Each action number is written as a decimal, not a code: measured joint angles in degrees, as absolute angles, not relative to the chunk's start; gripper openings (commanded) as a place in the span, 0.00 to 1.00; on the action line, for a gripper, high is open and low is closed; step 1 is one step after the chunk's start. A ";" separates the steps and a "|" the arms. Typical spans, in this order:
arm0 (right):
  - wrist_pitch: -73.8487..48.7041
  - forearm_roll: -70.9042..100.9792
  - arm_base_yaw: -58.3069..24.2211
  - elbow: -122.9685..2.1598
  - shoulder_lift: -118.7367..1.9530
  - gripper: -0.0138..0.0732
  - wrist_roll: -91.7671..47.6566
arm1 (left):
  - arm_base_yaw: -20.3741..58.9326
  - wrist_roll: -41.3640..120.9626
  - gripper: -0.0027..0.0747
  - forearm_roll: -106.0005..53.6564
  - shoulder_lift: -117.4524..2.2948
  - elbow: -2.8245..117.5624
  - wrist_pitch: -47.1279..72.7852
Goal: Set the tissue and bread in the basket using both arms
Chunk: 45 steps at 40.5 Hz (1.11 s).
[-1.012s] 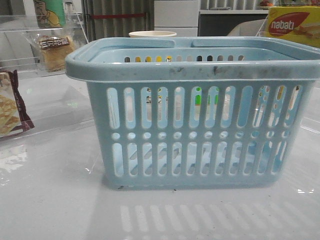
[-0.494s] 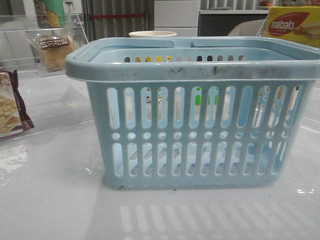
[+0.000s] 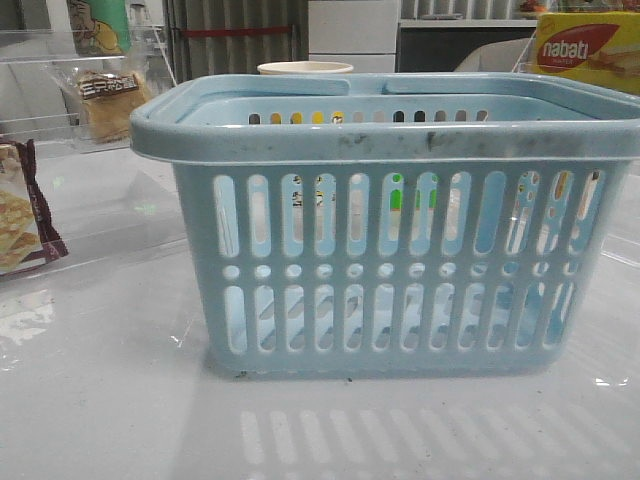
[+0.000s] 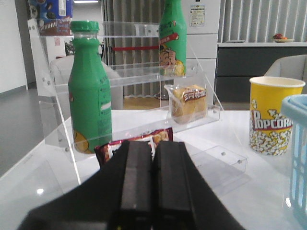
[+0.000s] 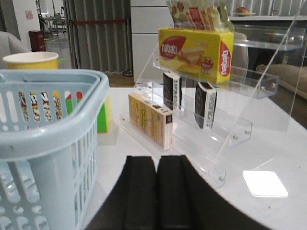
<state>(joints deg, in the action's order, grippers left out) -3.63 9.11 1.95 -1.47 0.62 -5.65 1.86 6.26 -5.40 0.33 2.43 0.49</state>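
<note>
The light-blue basket (image 3: 390, 250) stands in the middle of the table; its rim also shows in the right wrist view (image 5: 53, 115) and the left wrist view (image 4: 296, 143). The bread (image 4: 188, 101), a clear packet with a dark label, sits on the lower step of the clear left rack, also in the front view (image 3: 105, 100). Two small dark packets (image 5: 171, 91) (image 5: 205, 104) that look like tissue stand on the clear right rack. My left gripper (image 4: 153, 143) is shut and empty, short of the left rack. My right gripper (image 5: 157, 158) is shut and empty beside the basket.
The left rack holds green bottles (image 4: 90, 91); a maroon-edged cracker bag (image 3: 22, 205) lies at its foot. A yellow popcorn cup (image 4: 271, 115) stands behind the basket. The right rack holds a yellow nabati box (image 5: 195, 50) and a tan box (image 5: 151, 120).
</note>
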 measured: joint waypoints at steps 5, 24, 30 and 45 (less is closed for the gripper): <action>-8.65 9.11 1.95 -9.04 0.62 0.22 -5.65 | 1.86 6.26 0.15 -5.44 0.33 9.67 2.70; -30.43 9.11 1.95 -38.51 -14.88 0.22 -5.65 | 1.86 6.26 0.15 -5.53 -13.57 38.77 26.88; -37.87 9.11 1.95 -41.12 -21.10 0.22 -5.65 | 1.86 6.26 0.15 -5.53 -18.11 40.12 31.73; -46.99 9.11 1.95 -41.15 -34.38 0.23 -5.65 | 1.86 6.26 0.15 -5.53 -25.46 39.39 41.03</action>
